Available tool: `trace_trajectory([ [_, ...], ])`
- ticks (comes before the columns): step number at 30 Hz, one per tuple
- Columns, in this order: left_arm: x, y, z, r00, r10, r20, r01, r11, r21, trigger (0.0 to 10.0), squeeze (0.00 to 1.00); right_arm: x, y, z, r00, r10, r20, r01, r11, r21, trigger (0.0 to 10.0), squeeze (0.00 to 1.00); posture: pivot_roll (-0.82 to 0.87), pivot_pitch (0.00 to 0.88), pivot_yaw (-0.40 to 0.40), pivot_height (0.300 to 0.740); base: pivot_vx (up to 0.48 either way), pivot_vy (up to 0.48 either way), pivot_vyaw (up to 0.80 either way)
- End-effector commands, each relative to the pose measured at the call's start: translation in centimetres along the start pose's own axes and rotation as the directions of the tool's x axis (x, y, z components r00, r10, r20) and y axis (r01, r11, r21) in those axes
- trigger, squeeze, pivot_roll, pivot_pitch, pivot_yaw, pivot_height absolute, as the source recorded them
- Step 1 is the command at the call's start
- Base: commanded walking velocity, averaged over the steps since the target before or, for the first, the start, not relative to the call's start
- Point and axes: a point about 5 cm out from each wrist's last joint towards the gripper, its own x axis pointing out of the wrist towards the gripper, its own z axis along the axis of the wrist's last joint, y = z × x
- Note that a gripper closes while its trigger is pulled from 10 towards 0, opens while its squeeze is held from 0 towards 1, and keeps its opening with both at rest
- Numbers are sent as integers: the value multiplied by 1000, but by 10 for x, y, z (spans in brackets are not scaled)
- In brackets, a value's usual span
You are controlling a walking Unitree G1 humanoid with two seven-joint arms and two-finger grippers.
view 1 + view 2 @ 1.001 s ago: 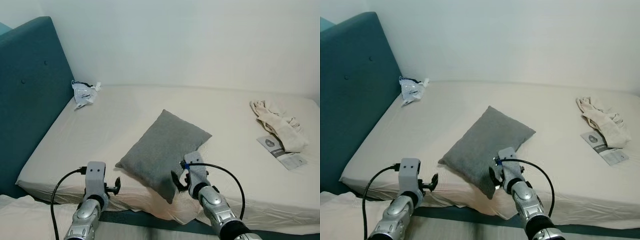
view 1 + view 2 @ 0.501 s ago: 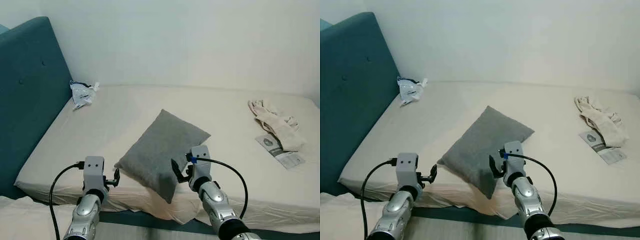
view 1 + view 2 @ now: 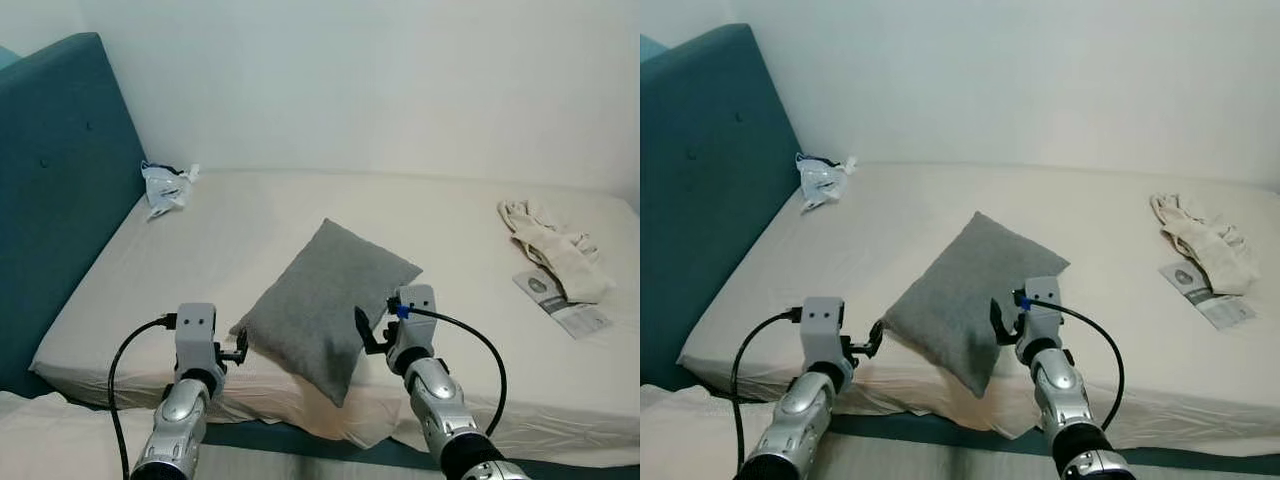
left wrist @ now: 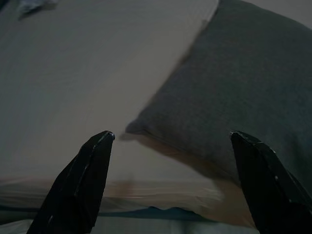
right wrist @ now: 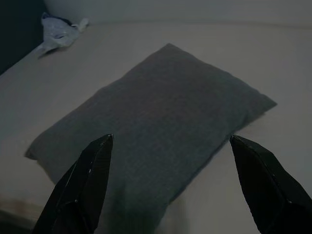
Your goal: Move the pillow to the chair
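The grey pillow [image 3: 325,301] lies flat on the bed [image 3: 230,240], near its front edge, so nothing of the move looks done yet and no chair is in sight. The left end effector [image 3: 237,348] hangs just off the pillow's left corner, fingers spread wide. The right end effector [image 3: 367,332] sits at its right edge, likewise spread, gripping nothing. Grasping, lifting and carrying all remain, I'd judge
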Motion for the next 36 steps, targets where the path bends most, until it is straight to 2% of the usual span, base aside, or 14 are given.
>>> trace_trajectory([
  [1, 0, 0, 0, 1000, 6, -7, -6, 1000, 7, 10000, 0, 1, -1, 3, 1000, -20, 21, 19, 1000, 21, 10000, 0, 40, 65, 10, 730, 0, 0, 0],
  [12, 0, 3, 2, 1000, 17, -8, -16, 1000, 26, 10000, 0, 2, -7, 4, 999, -34, 21, 34, 999, 12, 10000, 0, 41, 71, 8, 696, 0, 0, 0],
  [16, -1, 2, 1, 1000, 21, -22, -22, 998, -50, 10000, 0, 3, -6, 5, 999, -27, 17, 26, 999, 20, 10000, 0, 39, 71, 6, 696, 0, 0, 0],
  [24, 2, 1, 6, 1000, 11, 0, -11, 1000, 17, 10000, 0, 3, -7, 6, 999, -28, 27, 28, 999, 22, 10000, 0, 40, 74, 5, 672, 0, 0, 0],
  [32, 1, 0, 5, 1000, 11, -7, -11, 1000, 16, 10000, 0, 2, -8, 6, 999, -29, 34, 29, 999, 23, 10000, 0, 40, 72, 6, 662, 0, 0, 0],
  [36, 1, -1, 6, 1000, 5, -6, -5, 1000, 21, 10000, 0, 2, -7, 6, 999, -22, 28, 22, 1000, 19, 10000, 0, 42, 72, 5, 642, 0, 0, 0],
])
